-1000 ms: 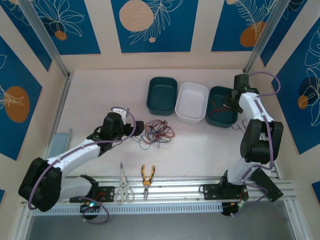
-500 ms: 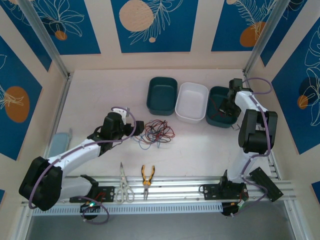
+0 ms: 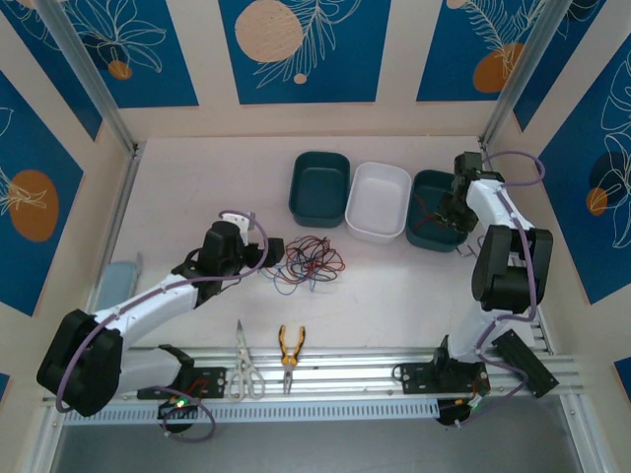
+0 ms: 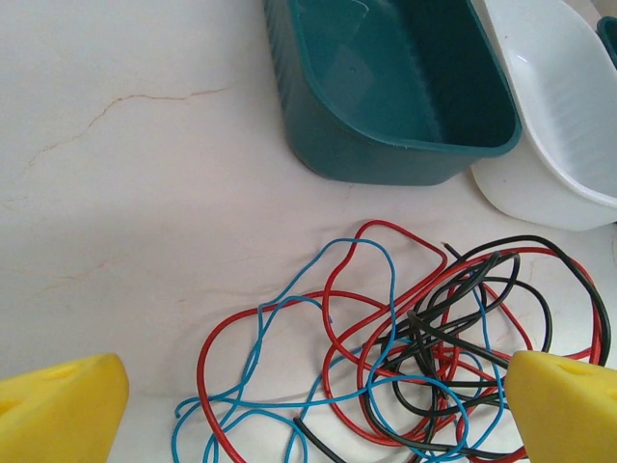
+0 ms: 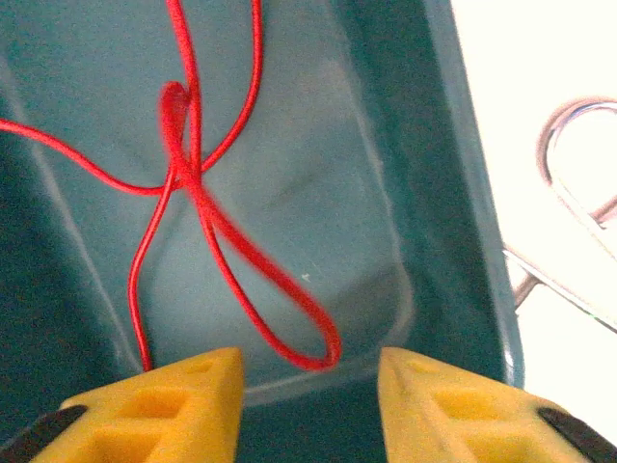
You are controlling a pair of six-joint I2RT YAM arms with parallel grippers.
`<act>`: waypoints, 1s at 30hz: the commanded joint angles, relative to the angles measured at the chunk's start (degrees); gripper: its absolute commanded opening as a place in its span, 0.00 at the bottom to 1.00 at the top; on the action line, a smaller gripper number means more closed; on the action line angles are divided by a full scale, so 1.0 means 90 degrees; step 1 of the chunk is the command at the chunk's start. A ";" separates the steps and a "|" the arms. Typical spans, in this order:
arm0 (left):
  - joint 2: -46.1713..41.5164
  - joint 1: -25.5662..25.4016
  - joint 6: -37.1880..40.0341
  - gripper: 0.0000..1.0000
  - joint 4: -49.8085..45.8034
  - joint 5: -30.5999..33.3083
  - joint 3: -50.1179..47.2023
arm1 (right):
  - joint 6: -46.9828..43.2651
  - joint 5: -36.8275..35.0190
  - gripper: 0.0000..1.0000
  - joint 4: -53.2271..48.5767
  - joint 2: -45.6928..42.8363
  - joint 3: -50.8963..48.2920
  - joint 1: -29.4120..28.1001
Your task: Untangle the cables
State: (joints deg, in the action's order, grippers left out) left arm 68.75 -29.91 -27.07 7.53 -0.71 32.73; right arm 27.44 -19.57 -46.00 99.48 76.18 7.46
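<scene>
On the metal rail at the near edge lie one pair of scissors and one pair of pliers, side by side and apart from each other.

Further in, the left gripper sits low over the table just beside the cables. In its wrist view its fingers are spread wide, cut off at the two bottom corners and holding nothing. The tangle lies on the table between and beyond them. Red, blue and black strands cross over one another; the knot is densest on its right side, and its lower edge runs out of the frame (so how many strands there are of each colour cannot be counted).

Beyond the tangle stand three bins in a row, touching or nearly so: the left teal bin, the white bin and the right teal bin. The wrist view cuts off the far ends of the first two.

The right gripper reaches down into the right teal bin. Its fingers stand partly apart with nothing clamped between them. One red cable is inside that bin in front of them, twisted on itself, its lower loop blurred and its upper ends cut off. Outside the bin's right wall lies a bent metal piece, too washed out to identify
</scene>
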 commanded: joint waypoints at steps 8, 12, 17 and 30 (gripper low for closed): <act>-0.0211 -0.0035 -0.0025 1.00 -0.0104 0.0159 0.0094 | 0.0147 -0.0480 0.55 -0.0545 -0.0955 0.0138 -0.0084; -0.0198 -0.0029 -0.0046 1.00 -0.0070 0.0167 0.0087 | 0.0064 -0.0431 0.57 -0.0605 -0.1249 0.0181 -0.0280; -0.0092 -0.0035 -0.0092 1.00 -0.0083 0.0176 0.0157 | 0.0121 -0.0237 0.57 -0.0781 -0.1441 0.0454 -0.0865; 0.0175 -0.0025 -0.0561 1.00 -0.0255 0.0509 0.0278 | 0.1080 0.0868 0.51 0.0070 -0.1115 0.0622 -0.3794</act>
State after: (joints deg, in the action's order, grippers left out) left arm 69.58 -29.91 -30.92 6.26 2.79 33.47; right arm 32.86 -15.68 -46.96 87.74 80.27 -24.49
